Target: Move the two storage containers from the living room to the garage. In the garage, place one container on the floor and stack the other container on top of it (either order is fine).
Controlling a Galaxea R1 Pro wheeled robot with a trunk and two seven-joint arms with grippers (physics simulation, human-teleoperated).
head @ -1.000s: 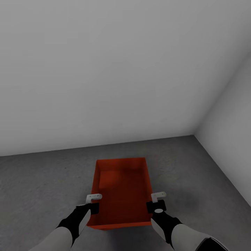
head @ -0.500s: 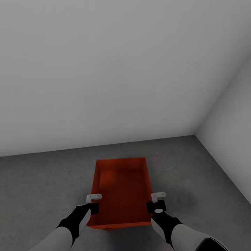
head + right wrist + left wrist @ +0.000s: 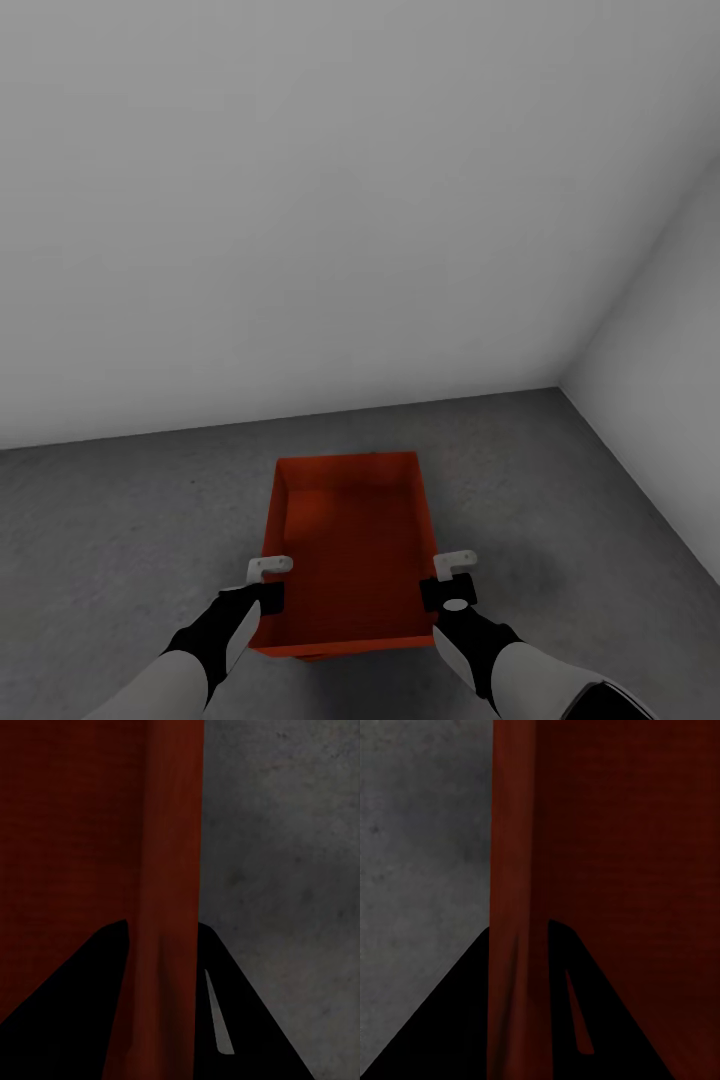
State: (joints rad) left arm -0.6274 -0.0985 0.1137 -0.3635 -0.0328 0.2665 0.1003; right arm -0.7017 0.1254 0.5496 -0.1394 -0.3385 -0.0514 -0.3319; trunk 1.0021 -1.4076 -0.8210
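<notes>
Nothing has shifted: left gripper (image 3: pixel 268 583) and right gripper (image 3: pixel 450 579) jaws each clamp a side wall of the storage container (image 3: pixel 350 530) above the floor (image 3: pixel 120 520).

Pale grey forearms, black wrists, white fingers (image 3: pixel 270 566) (blocky)

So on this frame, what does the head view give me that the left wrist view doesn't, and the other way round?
Head view: the whole storage container, both arms with the left gripper and right gripper at its long sides, the pale walls and the room corner. Left wrist view: a close look at the left gripper's dark fingers straddling the container's side wall, one inside and one outside. Both show the orange-red container and the grey concrete floor.
</notes>
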